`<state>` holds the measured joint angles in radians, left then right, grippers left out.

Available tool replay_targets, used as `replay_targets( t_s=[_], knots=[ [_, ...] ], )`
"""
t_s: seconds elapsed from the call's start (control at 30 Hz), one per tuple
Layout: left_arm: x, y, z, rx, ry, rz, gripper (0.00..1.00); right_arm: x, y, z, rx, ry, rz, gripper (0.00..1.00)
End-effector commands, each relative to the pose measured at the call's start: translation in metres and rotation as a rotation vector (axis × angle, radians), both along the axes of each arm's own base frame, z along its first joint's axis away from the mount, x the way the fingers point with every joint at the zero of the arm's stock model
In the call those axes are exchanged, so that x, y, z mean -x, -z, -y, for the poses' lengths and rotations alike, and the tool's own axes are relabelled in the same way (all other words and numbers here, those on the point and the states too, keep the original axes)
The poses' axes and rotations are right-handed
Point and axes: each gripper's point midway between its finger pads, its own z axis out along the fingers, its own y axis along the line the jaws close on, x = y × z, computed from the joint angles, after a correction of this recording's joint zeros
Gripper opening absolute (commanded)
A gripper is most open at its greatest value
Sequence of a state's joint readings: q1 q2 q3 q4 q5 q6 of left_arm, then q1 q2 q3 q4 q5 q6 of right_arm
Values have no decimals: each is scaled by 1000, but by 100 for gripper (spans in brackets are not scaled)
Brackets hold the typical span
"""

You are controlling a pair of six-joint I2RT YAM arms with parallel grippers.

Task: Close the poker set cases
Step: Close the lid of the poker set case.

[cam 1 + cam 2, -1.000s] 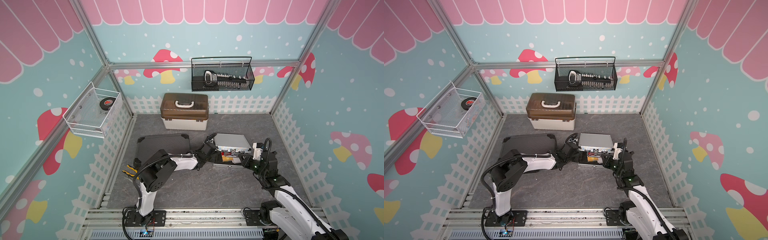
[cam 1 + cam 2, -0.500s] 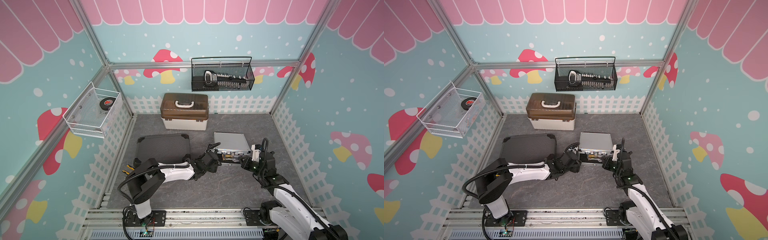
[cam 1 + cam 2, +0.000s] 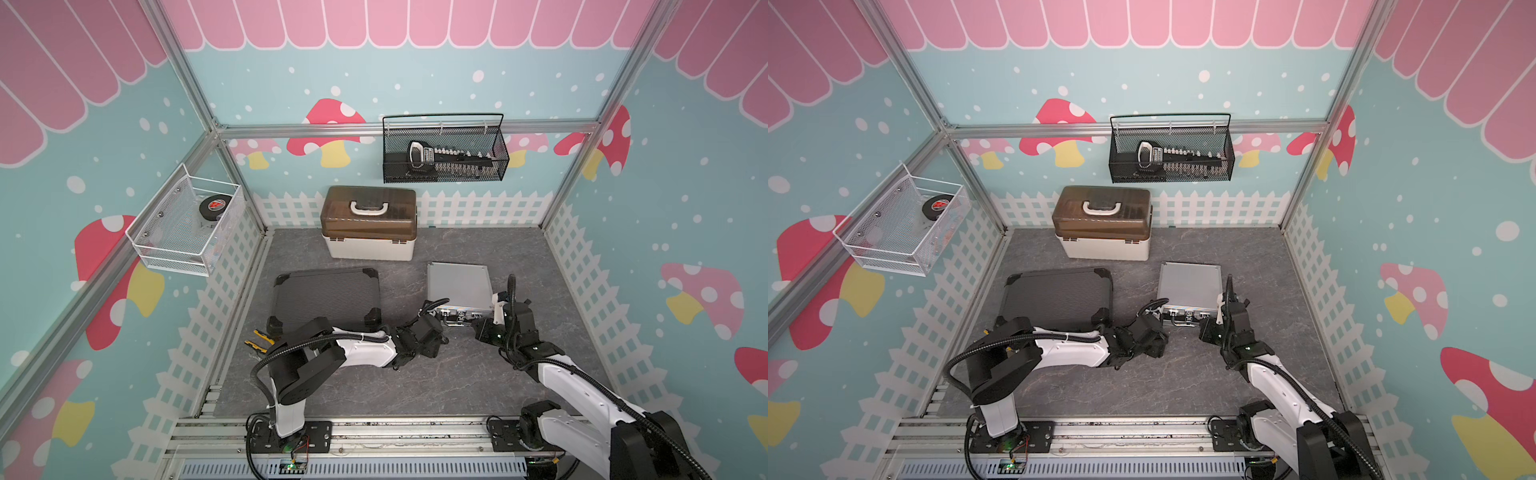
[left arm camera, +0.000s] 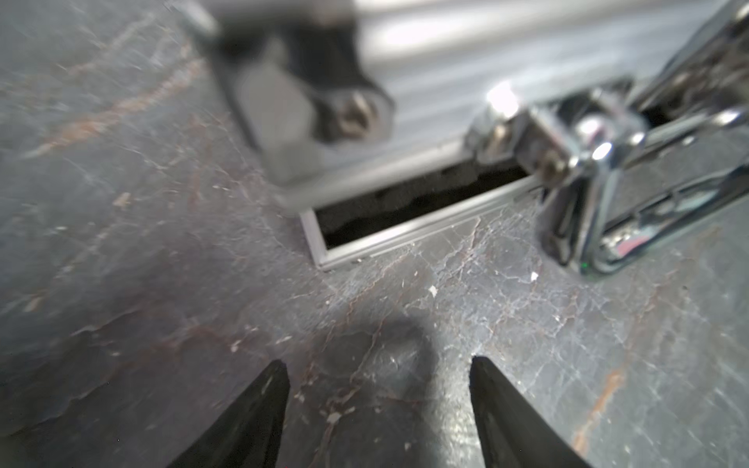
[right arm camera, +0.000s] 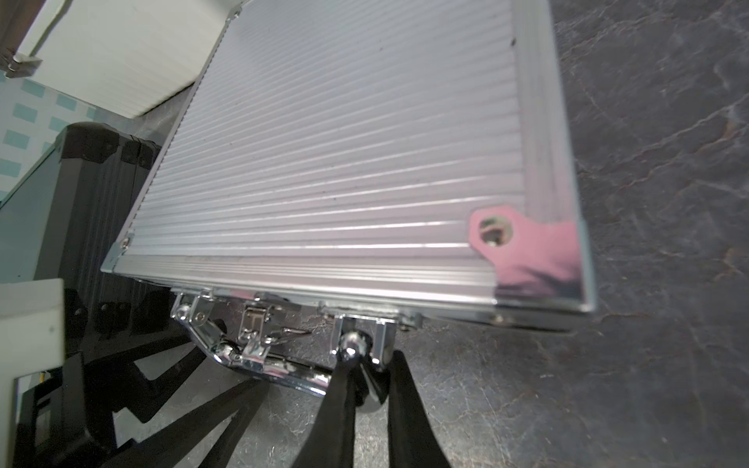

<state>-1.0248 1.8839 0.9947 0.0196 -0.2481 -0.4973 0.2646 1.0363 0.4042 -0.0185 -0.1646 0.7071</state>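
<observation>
— How many cases on the bench (image 3: 457, 374)?
— Two: one black case (image 3: 326, 297), one silver case (image 3: 457, 282).
— Boxes?
— One cream box (image 3: 369, 247).
— And on the walls?
— Two baskets: one white basket (image 3: 166, 232) with one puck (image 3: 214, 205), and one black basket (image 3: 457, 178) with one long black object (image 3: 449, 160).

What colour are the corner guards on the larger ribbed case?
Black corner guards on the larger case; clearest in a top view.
</observation>
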Motion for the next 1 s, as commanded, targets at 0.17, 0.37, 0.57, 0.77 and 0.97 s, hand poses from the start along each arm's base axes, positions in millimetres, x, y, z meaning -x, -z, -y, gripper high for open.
replay_targets(
  t_s=[0.17,0.37,0.57,0.77,0.97],
  knots=[
    [-16,-1,24,69,-11,-7,71,-19,-14,-6,41,-15,51,10],
    [-39,1,16,121,-67,-26,71,-21,-15,-8,58,-26,51,10],
    [-58,-1,8,113,-89,-11,71,-27,-14,-11,72,-35,45,11],
    [-74,-2,7,102,-96,2,71,-32,-6,-15,80,-39,21,10],
    [-83,-1,5,89,-101,12,71,-35,5,-20,95,-55,-7,10]
  ],
)
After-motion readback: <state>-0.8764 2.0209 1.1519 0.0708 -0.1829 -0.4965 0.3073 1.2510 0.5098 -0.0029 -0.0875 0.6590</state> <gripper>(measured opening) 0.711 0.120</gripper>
